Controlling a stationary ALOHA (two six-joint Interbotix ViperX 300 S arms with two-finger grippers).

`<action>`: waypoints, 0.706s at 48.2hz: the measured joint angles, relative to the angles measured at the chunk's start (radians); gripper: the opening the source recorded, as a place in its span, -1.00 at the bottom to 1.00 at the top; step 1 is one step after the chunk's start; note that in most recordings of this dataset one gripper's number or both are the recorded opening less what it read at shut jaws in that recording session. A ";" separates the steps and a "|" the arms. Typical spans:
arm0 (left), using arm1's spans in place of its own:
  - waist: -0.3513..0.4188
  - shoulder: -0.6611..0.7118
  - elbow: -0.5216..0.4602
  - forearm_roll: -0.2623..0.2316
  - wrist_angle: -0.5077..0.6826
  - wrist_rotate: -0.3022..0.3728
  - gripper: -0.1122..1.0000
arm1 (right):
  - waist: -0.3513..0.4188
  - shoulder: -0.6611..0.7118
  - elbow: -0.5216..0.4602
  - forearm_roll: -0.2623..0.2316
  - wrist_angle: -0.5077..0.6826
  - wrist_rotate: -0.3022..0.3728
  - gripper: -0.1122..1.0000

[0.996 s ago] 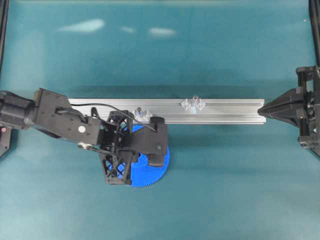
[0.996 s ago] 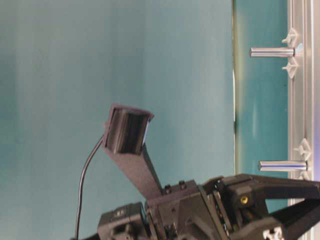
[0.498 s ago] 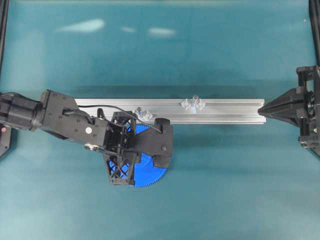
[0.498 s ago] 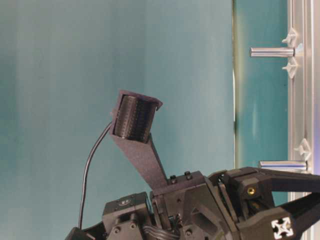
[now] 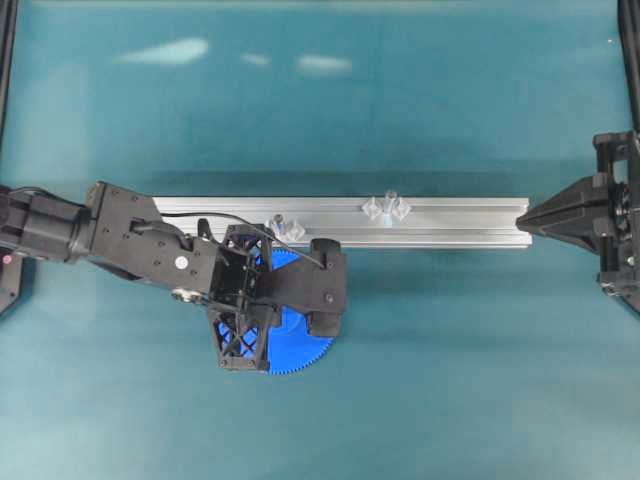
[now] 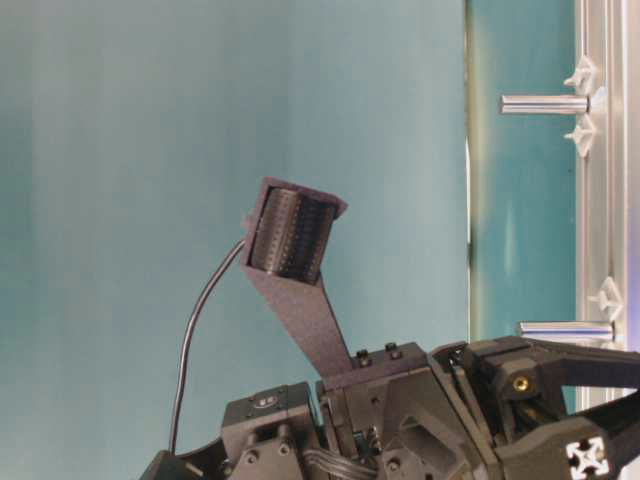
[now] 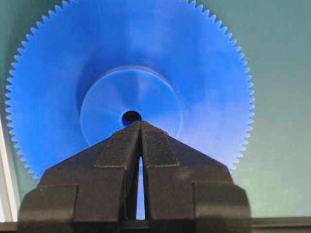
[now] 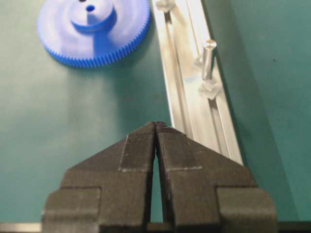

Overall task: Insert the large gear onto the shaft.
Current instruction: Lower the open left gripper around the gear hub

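The large blue gear (image 5: pixel 300 350) lies flat on the green table just in front of the aluminium rail (image 5: pixel 460 222). It fills the left wrist view (image 7: pixel 194 73), hub and dark centre hole up. My left gripper (image 5: pixel 328 300) hovers over it, shut and empty, with its tips (image 7: pixel 140 124) at the edge of the hole. Two look-alike silvery pins stand on the rail: one (image 5: pixel 279 221) right beside the gear, the other (image 5: pixel 390 198) further right. My right gripper (image 5: pixel 530 218) is shut and empty at the rail's right end (image 8: pixel 156 125). It sees the gear (image 8: pixel 92 29) and one pin (image 8: pixel 208 58).
The rail (image 8: pixel 194 111) runs across the table's middle, with small clear tabs (image 5: pixel 402 210) beside each pin. In the table-level view both pins (image 6: pixel 545 104) (image 6: pixel 565 329) stick out from the rail (image 6: pixel 605 200), and the left arm's body (image 6: pixel 400 420) hides the gear.
My left arm has shifted a little to the right over the gear and its wrist has tilted. The gear and the right arm have not moved.
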 measured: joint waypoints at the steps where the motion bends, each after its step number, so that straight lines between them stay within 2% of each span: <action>1: 0.000 0.000 0.000 0.000 0.000 0.002 -0.79 | 0.000 0.000 0.000 0.000 0.000 0.000 -0.64; 8: 0.000 0.000 0.000 0.002 0.006 0.003 -0.78 | 0.000 -0.005 0.000 0.000 0.000 0.000 -0.64; 13: 0.000 0.000 -0.002 0.002 0.008 0.003 -0.67 | 0.000 -0.008 0.000 0.000 0.000 0.000 -0.64; 18: 0.000 0.000 -0.003 0.002 0.008 0.003 -0.30 | 0.000 -0.009 0.003 0.000 0.000 0.000 -0.64; 27: 0.000 0.011 -0.009 0.002 0.008 0.000 0.65 | 0.000 -0.009 0.003 0.000 0.000 0.000 -0.64; 30: 0.000 0.015 -0.009 0.002 0.009 0.000 0.85 | 0.000 -0.009 0.003 0.000 0.000 0.000 -0.64; 34: 0.000 0.023 -0.009 0.002 0.009 0.000 0.90 | 0.000 -0.009 0.003 0.000 0.000 0.000 -0.64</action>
